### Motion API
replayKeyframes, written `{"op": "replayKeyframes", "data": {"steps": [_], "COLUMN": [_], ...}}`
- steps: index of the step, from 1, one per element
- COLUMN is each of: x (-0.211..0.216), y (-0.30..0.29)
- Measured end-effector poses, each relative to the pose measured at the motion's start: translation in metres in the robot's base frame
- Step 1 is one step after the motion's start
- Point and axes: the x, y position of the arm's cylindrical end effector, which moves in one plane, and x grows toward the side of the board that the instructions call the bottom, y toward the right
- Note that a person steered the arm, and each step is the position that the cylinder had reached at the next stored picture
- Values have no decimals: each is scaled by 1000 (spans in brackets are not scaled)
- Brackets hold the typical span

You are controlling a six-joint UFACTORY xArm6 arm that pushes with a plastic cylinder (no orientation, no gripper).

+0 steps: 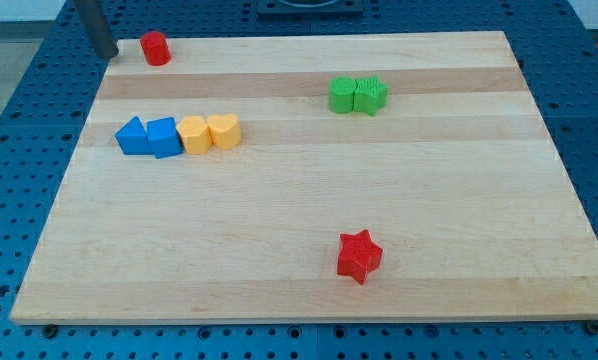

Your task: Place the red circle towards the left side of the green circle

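The red circle (156, 47) stands at the board's top left corner. The green circle (342, 94) sits in the upper right part of the board, touching a green star (371, 95) on its right. My tip (107, 53) is at the view's top left, just left of the red circle and a small gap from it, at the board's corner edge. The red circle is far to the left of the green circle and a little higher in the view.
A blue triangle (132, 136), a blue block (164, 137), a yellow block (194, 134) and a yellow heart (224, 130) form a row at the left. A red star (359, 256) lies near the bottom. The wooden board (309, 200) rests on a blue perforated table.
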Motion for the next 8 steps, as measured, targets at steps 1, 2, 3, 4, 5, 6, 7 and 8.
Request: {"op": "replayKeyframes", "data": {"steps": [1,2,3,4,5,6,7,8], "x": [-7,-7,-7,-8,-10,-9,-2,13], "y": [16,34,54,78,100,118,130,132]}}
